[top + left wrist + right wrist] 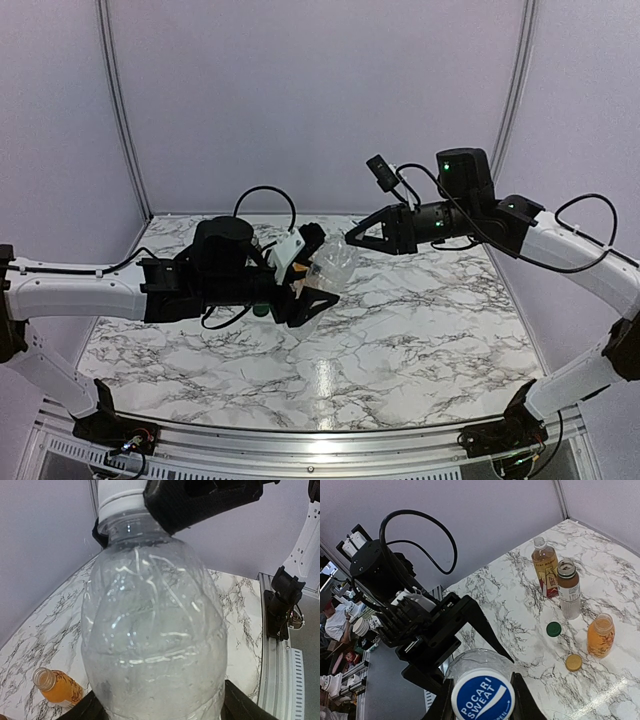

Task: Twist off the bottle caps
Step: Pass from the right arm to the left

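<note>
Holding the tall clear bottle (155,630) mid-air between both arms for counter-torque.
Right gripper (350,243) is clenching its white-and-blue cap (482,697); left gripper (315,272) is straddling the body, though you can't confirm it's clamped.

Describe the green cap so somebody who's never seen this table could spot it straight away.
On the marble table, find the white-labelled bottle, the middle one of three standing together. The green cap lies flat beside its base. It is dark green, while the nearest loose cap, by the orange juice bottle, is yellowish-orange.
</note>
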Robot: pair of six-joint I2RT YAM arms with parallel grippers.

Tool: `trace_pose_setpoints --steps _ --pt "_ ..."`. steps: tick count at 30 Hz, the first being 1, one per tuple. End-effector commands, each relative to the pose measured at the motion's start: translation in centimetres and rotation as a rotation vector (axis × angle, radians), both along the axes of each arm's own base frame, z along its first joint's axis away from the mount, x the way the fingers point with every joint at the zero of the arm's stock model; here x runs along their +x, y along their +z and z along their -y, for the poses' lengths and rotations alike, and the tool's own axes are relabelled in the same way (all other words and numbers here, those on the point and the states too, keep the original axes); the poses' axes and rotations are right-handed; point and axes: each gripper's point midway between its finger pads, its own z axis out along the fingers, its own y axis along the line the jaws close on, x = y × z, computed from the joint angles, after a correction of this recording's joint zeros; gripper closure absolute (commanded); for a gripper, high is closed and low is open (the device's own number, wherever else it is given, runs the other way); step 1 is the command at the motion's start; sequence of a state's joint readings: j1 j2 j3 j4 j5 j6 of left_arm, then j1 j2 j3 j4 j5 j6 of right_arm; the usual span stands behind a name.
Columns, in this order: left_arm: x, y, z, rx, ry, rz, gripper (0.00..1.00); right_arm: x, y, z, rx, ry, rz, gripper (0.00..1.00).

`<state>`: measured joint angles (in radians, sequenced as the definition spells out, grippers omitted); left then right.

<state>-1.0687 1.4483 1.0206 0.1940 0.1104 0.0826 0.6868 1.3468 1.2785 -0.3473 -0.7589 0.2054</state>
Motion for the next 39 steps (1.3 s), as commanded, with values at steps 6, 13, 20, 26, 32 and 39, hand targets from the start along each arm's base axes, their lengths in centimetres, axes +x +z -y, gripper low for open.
trace_pose_setpoints --steps 6,13,20,26,32,39 --pt "0.8 1.7 0.6 -0.061 0.028 0.033 0.40 -0.5 2.2 -1.0 0.070 0.054 0.052 1.00" --pt "1.0 1.9 0.6 -0.087 0.035 0.026 0.57 -0.6 2.2 -1.2 0.091 0.076 0.059 1.00" --pt "1.0 2.4 0.1 -0.151 0.057 0.017 0.62 0.6 2.0 -1.2 0.079 0.017 0.077 0.56" --pt "1.1 2.2 0.2 -0.180 0.066 -0.013 0.64 1.3 3.7 -0.6 0.135 -0.068 0.138 0.22" --pt "0.8 1.9 0.4 -0.191 0.052 -0.033 0.65 2.8 5.0 0.3 0.162 -0.186 0.181 0.21" --pt "0.7 1.7 0.7 -0.191 0.040 -0.037 0.65 2.7 5.0 -0.3 0.167 -0.166 0.167 0.30"
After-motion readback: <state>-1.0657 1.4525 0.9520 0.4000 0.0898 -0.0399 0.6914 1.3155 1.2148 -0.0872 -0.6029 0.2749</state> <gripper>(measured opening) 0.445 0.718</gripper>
